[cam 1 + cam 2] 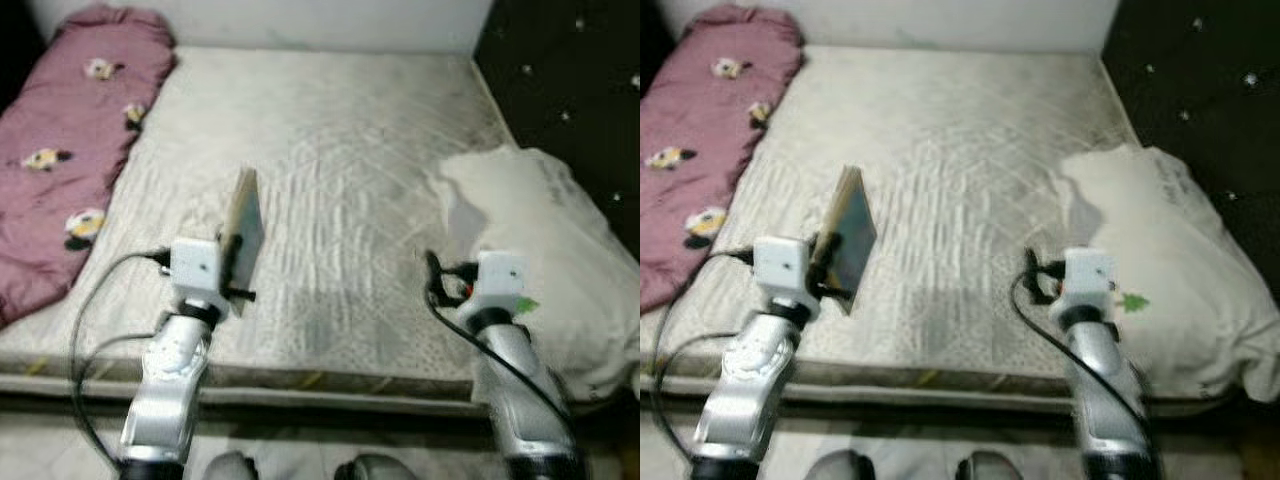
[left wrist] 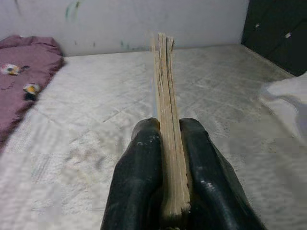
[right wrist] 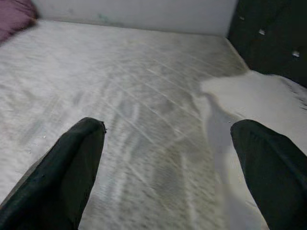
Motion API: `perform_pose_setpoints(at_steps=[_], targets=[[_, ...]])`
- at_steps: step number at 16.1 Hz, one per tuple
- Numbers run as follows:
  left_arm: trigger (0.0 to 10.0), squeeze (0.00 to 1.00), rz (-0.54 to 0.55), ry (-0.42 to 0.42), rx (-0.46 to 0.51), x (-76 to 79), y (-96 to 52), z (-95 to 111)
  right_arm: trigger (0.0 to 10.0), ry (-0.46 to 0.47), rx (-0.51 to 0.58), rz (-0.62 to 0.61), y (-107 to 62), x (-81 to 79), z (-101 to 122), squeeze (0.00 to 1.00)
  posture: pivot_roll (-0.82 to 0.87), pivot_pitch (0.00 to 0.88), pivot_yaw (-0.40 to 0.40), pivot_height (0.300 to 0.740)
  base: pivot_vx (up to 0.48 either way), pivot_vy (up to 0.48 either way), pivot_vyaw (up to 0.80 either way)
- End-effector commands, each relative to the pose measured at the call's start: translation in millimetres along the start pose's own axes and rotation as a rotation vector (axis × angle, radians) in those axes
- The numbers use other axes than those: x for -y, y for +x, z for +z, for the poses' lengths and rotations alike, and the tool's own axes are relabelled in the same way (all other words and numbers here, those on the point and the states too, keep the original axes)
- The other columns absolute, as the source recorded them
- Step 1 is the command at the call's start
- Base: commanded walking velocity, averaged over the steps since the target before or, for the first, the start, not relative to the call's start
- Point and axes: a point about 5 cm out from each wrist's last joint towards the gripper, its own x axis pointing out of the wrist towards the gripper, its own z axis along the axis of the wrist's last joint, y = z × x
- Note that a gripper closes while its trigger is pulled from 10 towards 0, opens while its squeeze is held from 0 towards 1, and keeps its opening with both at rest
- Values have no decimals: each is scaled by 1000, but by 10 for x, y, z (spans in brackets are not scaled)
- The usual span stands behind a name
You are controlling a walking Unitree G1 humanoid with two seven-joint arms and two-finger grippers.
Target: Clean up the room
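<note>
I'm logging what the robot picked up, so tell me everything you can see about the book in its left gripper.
The book is thin, with tan, worn-looking page edges and a pale cover. It stands on edge, tilted slightly, lifted above the mattress. The left gripper is shut on its lower end, one black finger pressed against each side. Nothing else touches it. Any title is unreadable.

Left arm: extended forward, left pincer clamped tight, fingers pressed against the book. Right arm: extended forward alongside, right pincer fingers spread wide.
</note>
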Motion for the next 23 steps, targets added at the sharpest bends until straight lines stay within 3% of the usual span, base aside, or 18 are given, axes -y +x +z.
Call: perform_pose_setpoints(at_steps=[1,10,23], targets=[[10000,0,-8,15,29,-3,3,67,10000,3,4,5,7,-26,12,0,-44,89,7,740,0,-345,0],[10000,0,-7,11,29,6,10,66,10000,-9,-4,2,-3,-14,-6,0,-46,88,5,740,0,-340,0],[10000,0,-31,-14,47,24,5,89,10000,-8,-12,-2,-2,-11,-24,0,-48,89,7,740,0,0,-97]])
